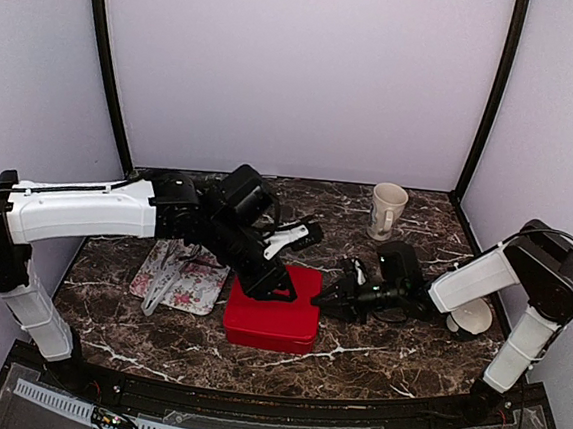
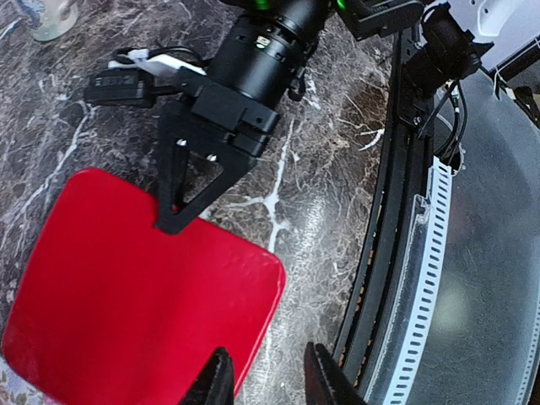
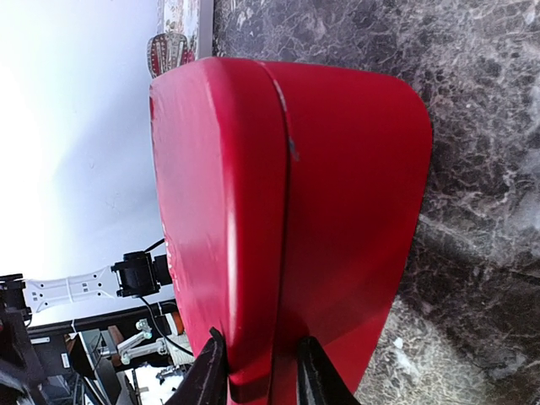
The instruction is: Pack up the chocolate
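Observation:
No chocolate shows in any view. A closed red box (image 1: 275,319) lies at the table's middle, with its lid (image 2: 126,295) on. My left gripper (image 1: 273,282) hovers over the box. Its jaws (image 2: 268,380) stand a little apart, one finger over the lid's edge and the other over the marble, nothing between them. My right gripper (image 1: 327,296) is at the box's right end. Its fingers (image 3: 260,375) straddle the red box (image 3: 321,169) at the lid's rim and press on it. It also appears in the left wrist view, a black finger (image 2: 175,215) touching the lid.
A cream mug (image 1: 387,210) stands at the back right. A white bowl (image 1: 473,317) sits by the right arm. A floral cloth (image 1: 176,277) with white tongs (image 1: 163,286) lies left of the box. The table's raised black edge (image 2: 384,253) runs near the box.

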`<action>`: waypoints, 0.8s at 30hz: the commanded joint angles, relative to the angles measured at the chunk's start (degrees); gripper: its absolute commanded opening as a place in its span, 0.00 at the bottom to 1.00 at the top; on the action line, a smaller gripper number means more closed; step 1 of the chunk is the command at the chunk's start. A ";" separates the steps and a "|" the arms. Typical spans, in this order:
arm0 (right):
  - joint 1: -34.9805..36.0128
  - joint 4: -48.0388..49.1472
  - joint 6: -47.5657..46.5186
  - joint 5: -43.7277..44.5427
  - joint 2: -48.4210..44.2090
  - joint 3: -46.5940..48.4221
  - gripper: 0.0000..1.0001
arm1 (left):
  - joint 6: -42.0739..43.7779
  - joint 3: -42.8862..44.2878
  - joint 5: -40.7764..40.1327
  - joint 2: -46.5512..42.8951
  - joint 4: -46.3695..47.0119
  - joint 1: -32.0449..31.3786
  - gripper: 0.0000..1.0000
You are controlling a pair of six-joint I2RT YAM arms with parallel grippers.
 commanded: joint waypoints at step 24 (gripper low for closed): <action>-0.64 -25.80 -8.69 8.39 -7.14 7.86 0.75 | -6.86 -14.12 -1.67 -5.85 -2.67 0.68 0.53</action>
